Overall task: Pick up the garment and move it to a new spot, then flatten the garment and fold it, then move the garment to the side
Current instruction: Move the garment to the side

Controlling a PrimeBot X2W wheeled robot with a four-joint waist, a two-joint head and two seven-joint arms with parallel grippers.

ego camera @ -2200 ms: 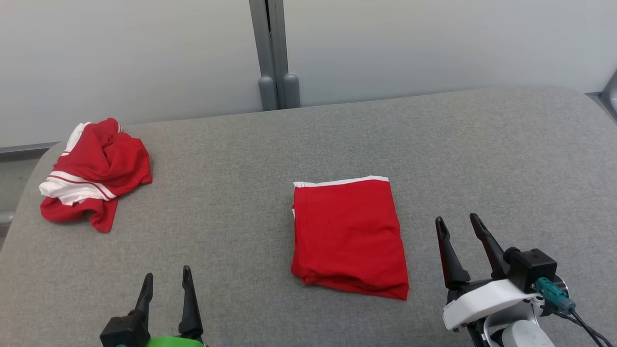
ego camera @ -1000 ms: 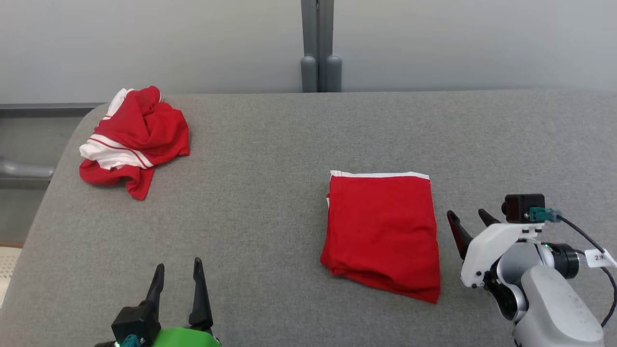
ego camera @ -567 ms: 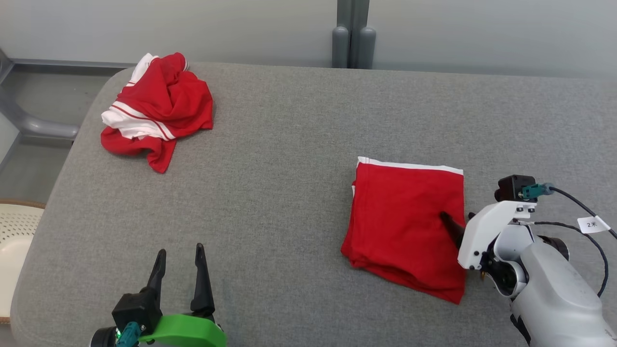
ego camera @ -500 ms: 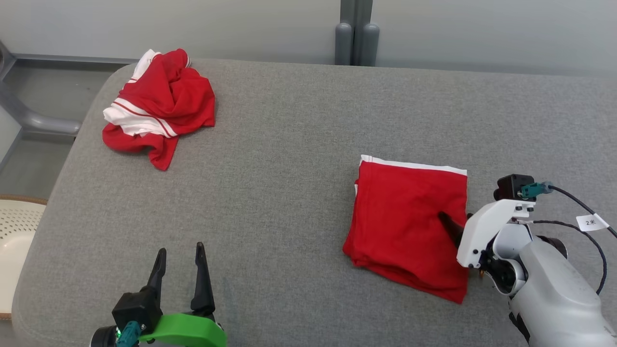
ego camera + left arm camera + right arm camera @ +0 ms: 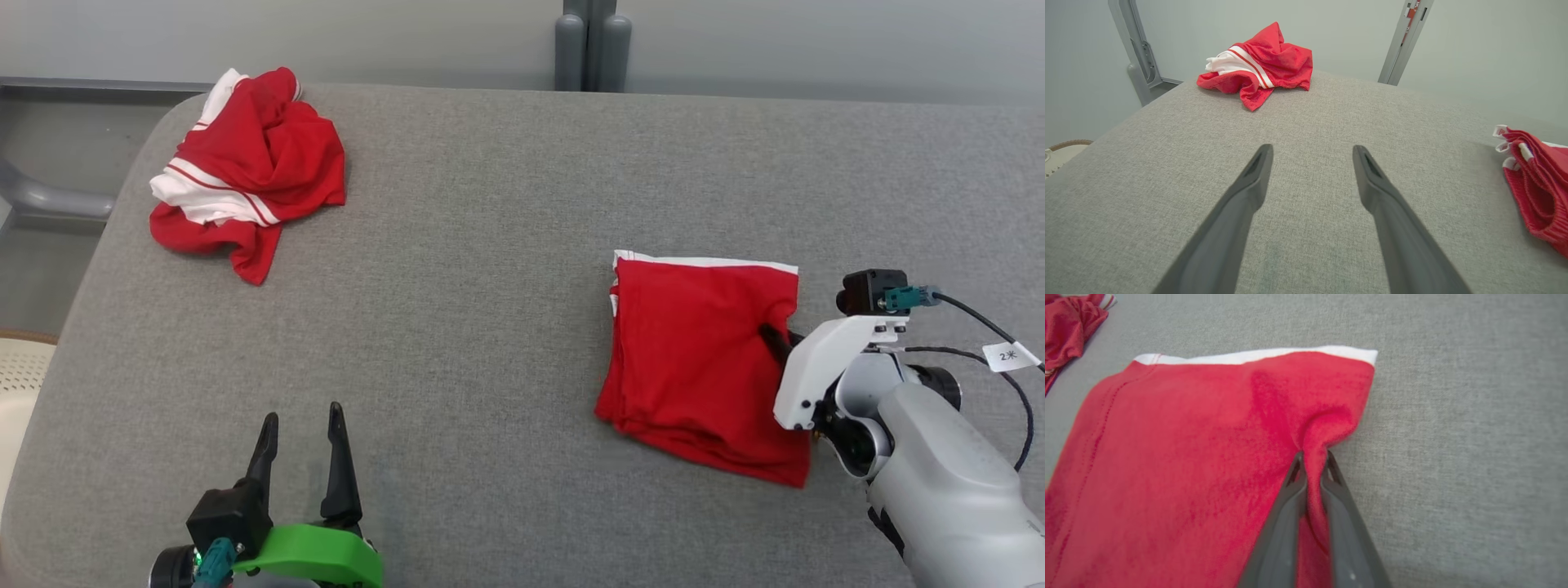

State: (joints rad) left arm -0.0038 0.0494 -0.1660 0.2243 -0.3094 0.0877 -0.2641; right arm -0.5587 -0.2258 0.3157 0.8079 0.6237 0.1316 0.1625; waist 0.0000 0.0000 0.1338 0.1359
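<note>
Crumpled garment [image 5: 245, 163] at the far left corner of the table [image 5: 490, 286]; folded garment [image 5: 694, 367] toward the right edge. Left hand [image 5: 300, 420] by the near edge, clear of both; right hand [image 5: 1312, 457] pinching the folded garment's right side.

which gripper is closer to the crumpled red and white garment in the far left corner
Left. The left gripper is open at the near edge, in line with the crumpled red and white garment; the right gripper is far across, shut on the folded red garment.

Soft, faintly fuzzy red knit, this garment [image 5: 1188, 465], pinched by matt dark fingers [image 5: 1282, 531] of the right gripper [image 5: 1312, 457]; beneath, a coarse grey woven surface [image 5: 1453, 457].
</note>
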